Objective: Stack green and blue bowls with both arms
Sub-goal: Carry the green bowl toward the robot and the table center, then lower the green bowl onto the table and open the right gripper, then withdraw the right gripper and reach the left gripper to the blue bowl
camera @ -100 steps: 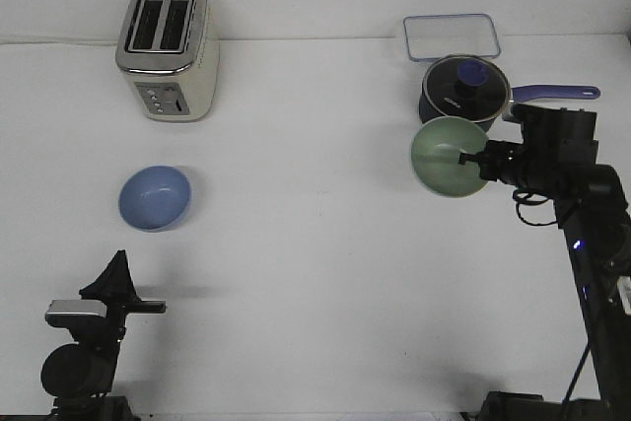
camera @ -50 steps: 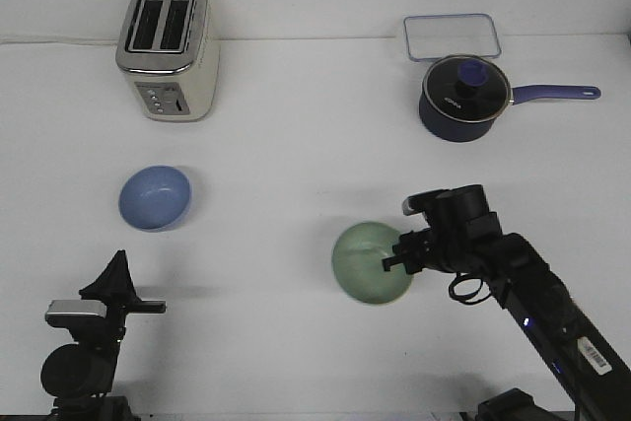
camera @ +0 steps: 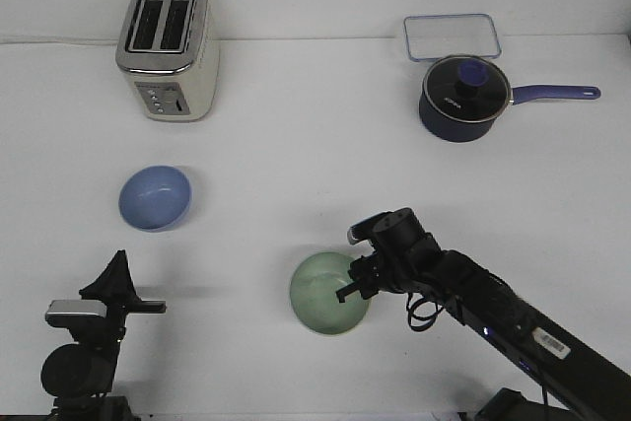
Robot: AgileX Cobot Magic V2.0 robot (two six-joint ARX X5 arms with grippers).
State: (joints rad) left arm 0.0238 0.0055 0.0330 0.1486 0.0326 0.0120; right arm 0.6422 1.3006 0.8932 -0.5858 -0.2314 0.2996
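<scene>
The pale green bowl (camera: 325, 292) is at the front middle of the table, held by its right rim in my right gripper (camera: 352, 288), which is shut on it. The right arm (camera: 473, 308) reaches in from the lower right. The blue bowl (camera: 155, 196) sits upright on the table at the left, untouched. My left gripper (camera: 118, 271) is parked at the front left corner, below the blue bowl and well apart from it, its fingers together in a point with nothing in them.
A cream toaster (camera: 168, 49) stands at the back left. A dark navy lidded saucepan (camera: 463, 96) with a long handle sits at the back right, with a clear rectangular container (camera: 450, 36) behind it.
My right arm has carried the green bowl from beside the saucepan down and leftward to the front middle. The left arm and blue bowl have not moved.
</scene>
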